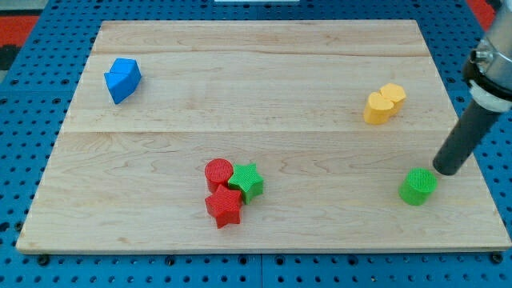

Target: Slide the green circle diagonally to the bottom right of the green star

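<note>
The green circle [418,186] stands near the board's right edge, low in the view. The green star [247,181] sits left of the board's middle bottom, touching a red circle [218,173] and a red star [225,207]. My tip [446,170] is just to the upper right of the green circle, very close to it or touching. The rod slants up to the view's right edge.
A blue block [122,79] lies at the upper left of the wooden board [256,88]. A yellow heart-like block [384,103] lies at the upper right. Blue pegboard surrounds the board.
</note>
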